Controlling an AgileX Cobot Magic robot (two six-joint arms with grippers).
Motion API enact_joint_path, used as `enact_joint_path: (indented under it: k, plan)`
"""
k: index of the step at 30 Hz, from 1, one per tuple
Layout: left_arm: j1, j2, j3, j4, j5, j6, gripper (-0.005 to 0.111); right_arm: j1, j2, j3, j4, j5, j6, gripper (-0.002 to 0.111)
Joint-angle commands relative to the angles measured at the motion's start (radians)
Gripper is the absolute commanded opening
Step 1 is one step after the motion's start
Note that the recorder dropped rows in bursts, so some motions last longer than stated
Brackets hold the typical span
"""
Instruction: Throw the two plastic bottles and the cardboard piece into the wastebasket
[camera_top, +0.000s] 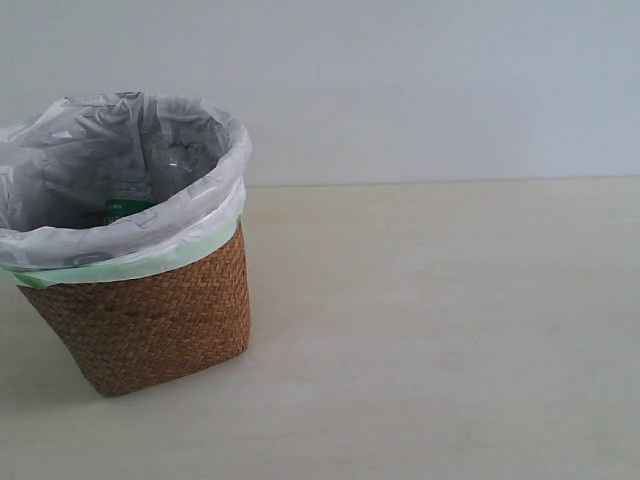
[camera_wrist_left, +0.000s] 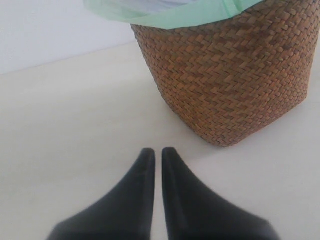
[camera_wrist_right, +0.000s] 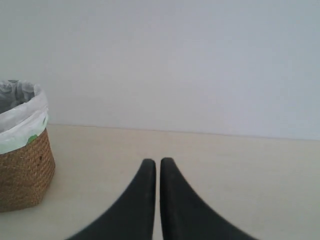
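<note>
The woven wicker wastebasket (camera_top: 150, 315) stands at the left of the exterior view, lined with a translucent white bag with a pale green edge. Inside it a clear plastic bottle (camera_top: 175, 160) shows against the bag, with a bit of green label (camera_top: 125, 209) lower down. The black-capped bottle and the cardboard piece are not visible. Neither arm appears in the exterior view. My left gripper (camera_wrist_left: 156, 151) is shut and empty, low over the table close to the wastebasket (camera_wrist_left: 230, 80). My right gripper (camera_wrist_right: 157, 161) is shut and empty, well to the side of the wastebasket (camera_wrist_right: 22, 170).
A pale beige table (camera_top: 440, 330) stretches to the right of the basket, and a plain light wall (camera_top: 420, 80) closes the back.
</note>
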Motion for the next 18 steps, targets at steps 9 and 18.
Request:
enact_joint_path:
  k: [9,18]
  plan:
    - [0.003,-0.006,0.004,-0.008,-0.013,-0.009,0.004,-0.161,-0.013,0.082,-0.008,-0.042,0.001,0.000]
    - [0.003,-0.006,0.004,-0.008,-0.013,-0.009,0.004,-0.161,-0.013,0.158,-0.004,-0.035,0.001,0.000]
